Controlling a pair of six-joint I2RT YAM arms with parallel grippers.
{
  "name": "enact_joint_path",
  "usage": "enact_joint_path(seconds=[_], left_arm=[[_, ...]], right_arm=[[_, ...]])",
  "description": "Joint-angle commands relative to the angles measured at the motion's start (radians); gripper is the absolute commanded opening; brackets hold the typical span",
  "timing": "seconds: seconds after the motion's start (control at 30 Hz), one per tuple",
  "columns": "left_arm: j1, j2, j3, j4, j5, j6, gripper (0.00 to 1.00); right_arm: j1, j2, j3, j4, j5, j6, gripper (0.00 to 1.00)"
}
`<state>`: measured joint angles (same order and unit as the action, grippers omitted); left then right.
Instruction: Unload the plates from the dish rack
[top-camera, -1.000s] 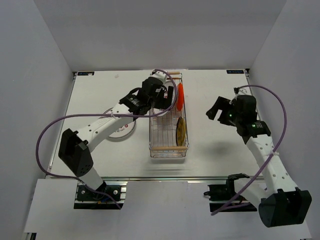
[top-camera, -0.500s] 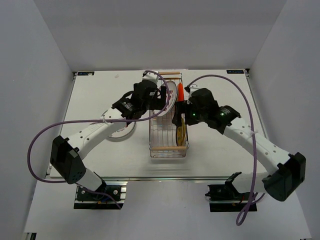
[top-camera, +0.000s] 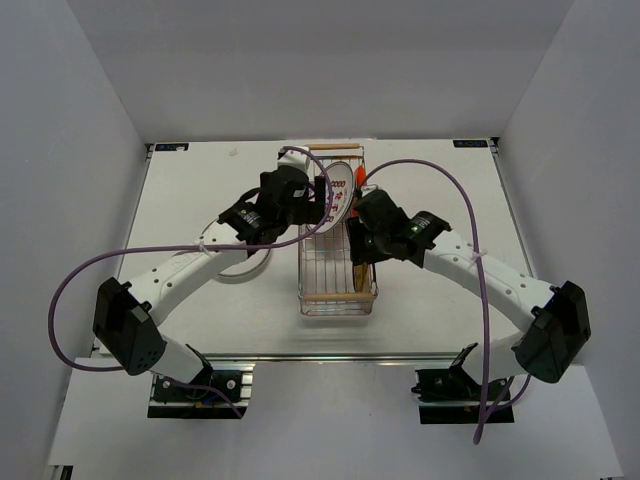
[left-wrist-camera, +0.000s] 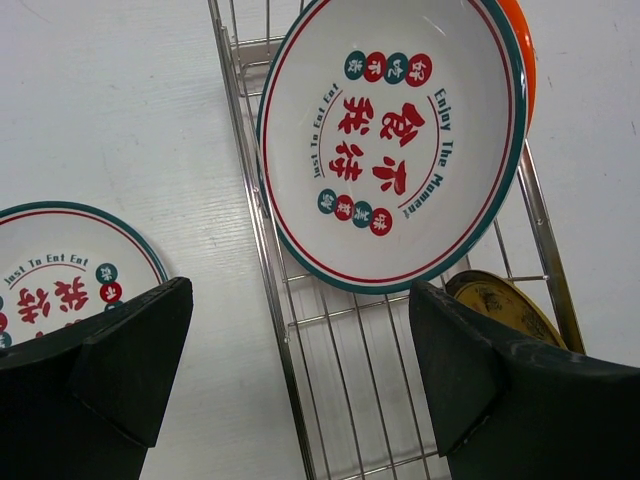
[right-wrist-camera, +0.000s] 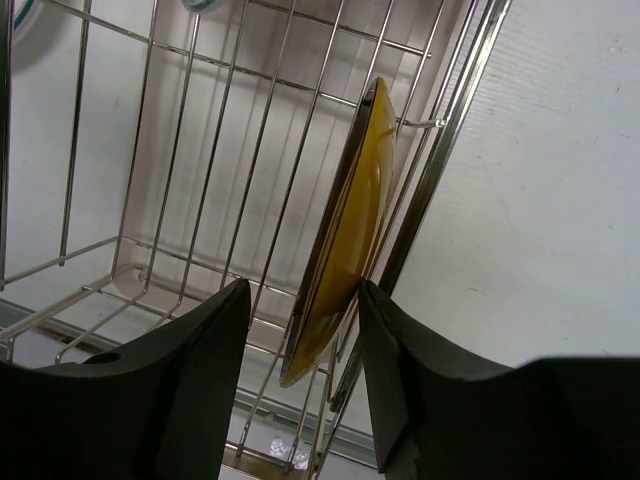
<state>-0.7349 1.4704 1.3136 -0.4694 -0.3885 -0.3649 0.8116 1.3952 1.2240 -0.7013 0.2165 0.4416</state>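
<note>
my left claw: wide open, empty, above red-marked plate in dish rack, far half
my right claw: part open, astride yellow-brown plate, upright at rack's near right wall
counter: 1 green-rimmed plate left of rack

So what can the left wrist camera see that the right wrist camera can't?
Only the left wrist view: the red writing on a white plate with a green rim standing in the dish rack, an orange plate behind it, the writing on a matching plate flat on the table, and the open left gripper. Only the right wrist view: the right gripper, its fingers either side of the yellow-brown plate. Both: the dish rack, some of the green rims and that yellow-brown plate.
</note>
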Motion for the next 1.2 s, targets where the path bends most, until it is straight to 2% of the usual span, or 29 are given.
enact_joint_path(seconds=[0.0,0.1,0.3,0.6,1.03,1.17], left_arm=[[0.005,-0.038,-0.002,0.009,-0.02,-0.008,0.98],[0.005,-0.036,-0.001,0.008,-0.021,-0.008,0.98],[0.005,-0.062,-0.011,0.008,-0.032,-0.009,0.98],[0.005,-0.088,-0.05,0.014,-0.058,-0.008,0.98],[0.005,-0.094,-0.053,0.028,-0.058,0.004,0.98],[0.005,-0.084,-0.051,0.035,-0.058,0.004,0.98]], right_arm=[[0.021,0.001,0.061,-0.024,0.066,0.016,0.52],[0.029,-0.002,0.062,-0.018,0.089,0.02,0.49],[0.034,0.053,0.084,-0.072,0.17,0.06,0.49],[0.034,0.12,0.15,-0.141,0.225,0.091,0.23],[0.043,0.082,0.291,-0.162,0.294,0.059,0.1],[0.04,0.041,0.307,-0.141,0.307,0.04,0.09]])
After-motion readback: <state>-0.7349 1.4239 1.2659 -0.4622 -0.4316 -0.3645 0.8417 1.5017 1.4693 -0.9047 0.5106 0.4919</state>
